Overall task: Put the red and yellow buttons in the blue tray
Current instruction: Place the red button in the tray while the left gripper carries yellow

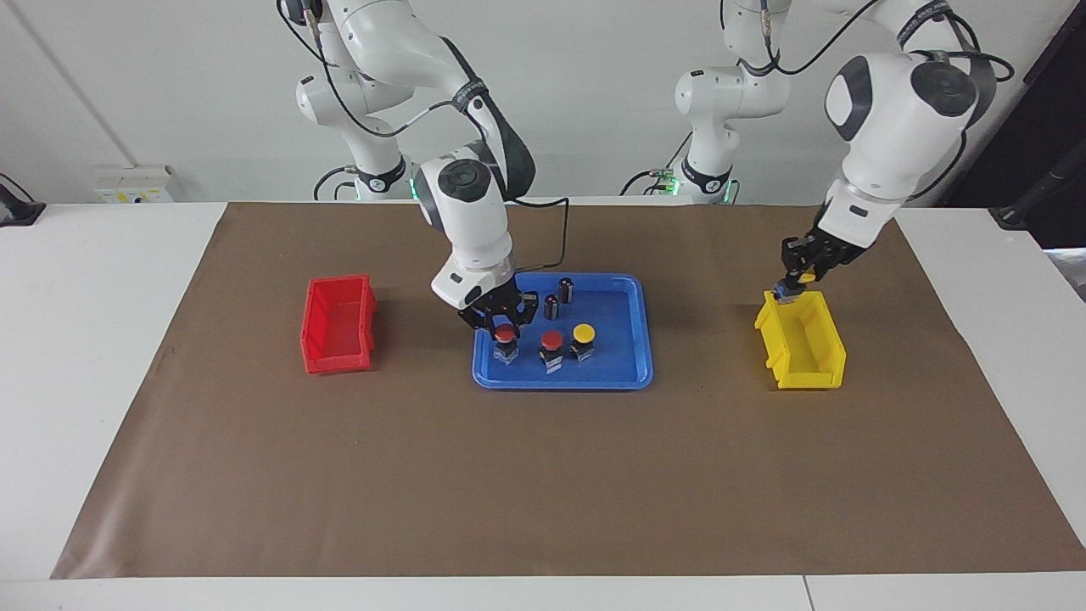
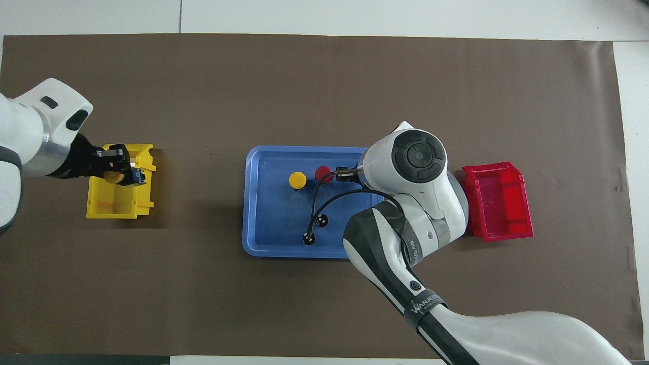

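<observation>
Blue tray [image 1: 640, 339]: two dark cylinders [image 1: 565, 289] | red bin [image 1: 338, 327] | yellow bin [image 1: 802, 348]

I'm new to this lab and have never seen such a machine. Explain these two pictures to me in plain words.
These are two white robot arms at a table covered with a brown mat. Each arm ends in a two-finger tool. One picture looks across the table at the robots; the other looks steeply down from above their end.

In the middle lies a flat, shallow blue plastic tray. In it stand a red-capped push button, a yellow-capped push button and two dark capless cylinders. The right tool is down in the tray around a second red-capped button.

A small deep red bin sits toward the right arm's end, a small deep yellow bin toward the left arm's end. The left tool is over the yellow bin, holding a second yellow-capped button.
</observation>
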Motion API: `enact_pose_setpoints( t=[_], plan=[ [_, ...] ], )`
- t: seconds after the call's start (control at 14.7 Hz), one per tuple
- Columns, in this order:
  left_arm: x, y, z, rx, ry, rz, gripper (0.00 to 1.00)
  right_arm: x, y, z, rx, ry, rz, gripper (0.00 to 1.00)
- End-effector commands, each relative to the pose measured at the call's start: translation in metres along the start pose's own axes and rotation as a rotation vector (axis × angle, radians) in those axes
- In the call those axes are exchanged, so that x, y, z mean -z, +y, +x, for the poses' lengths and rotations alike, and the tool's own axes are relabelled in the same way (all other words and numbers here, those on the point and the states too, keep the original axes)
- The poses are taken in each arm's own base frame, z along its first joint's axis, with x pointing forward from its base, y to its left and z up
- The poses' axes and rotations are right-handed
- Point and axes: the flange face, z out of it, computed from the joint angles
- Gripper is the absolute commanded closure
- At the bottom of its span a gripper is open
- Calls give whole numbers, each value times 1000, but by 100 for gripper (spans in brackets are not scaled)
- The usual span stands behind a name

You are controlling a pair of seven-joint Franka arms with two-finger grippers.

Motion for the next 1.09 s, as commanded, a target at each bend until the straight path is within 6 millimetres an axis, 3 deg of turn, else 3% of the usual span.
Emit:
enact_pose_setpoints(
  t=[0.0, 0.07, 0.14, 0.2, 0.34, 0.48, 0.61, 0.75, 1.02],
  plan=[
    [-13, 50, -14, 63, 14, -17, 98, -12, -2, 0, -1, 16, -8, 47],
    [-19, 68, -18, 70, 26, -26, 98, -10, -2, 0, 0, 7, -13, 8],
    [-27, 89, -21, 79, 43, -38, 99, -8, 0, 1, -2, 8, -14, 0],
    [-35, 109, -23, 107, 59, -50, 98, -2, 2, 5, -6, 7, -15, 0],
    [-50, 143, -27, 136, 79, -74, 99, 33, 23, 29, -20, 14, -50, 0],
    [-65, 165, -29, 160, 87, -89, 99, 79, 52, 53, -43, 20, -98, 0],
    [-79, 178, -31, 171, 83, -91, 99, 128, 76, 60, -85, 42, -103, 0],
    [-91, 193, -34, 173, 88, -99, 99, 166, 113, 62, -147, 48, -108, 0],
    [-117, 203, -37, 169, 76, -85, 99, 223, 152, 42, -200, 36, -119, 0]
  ],
)
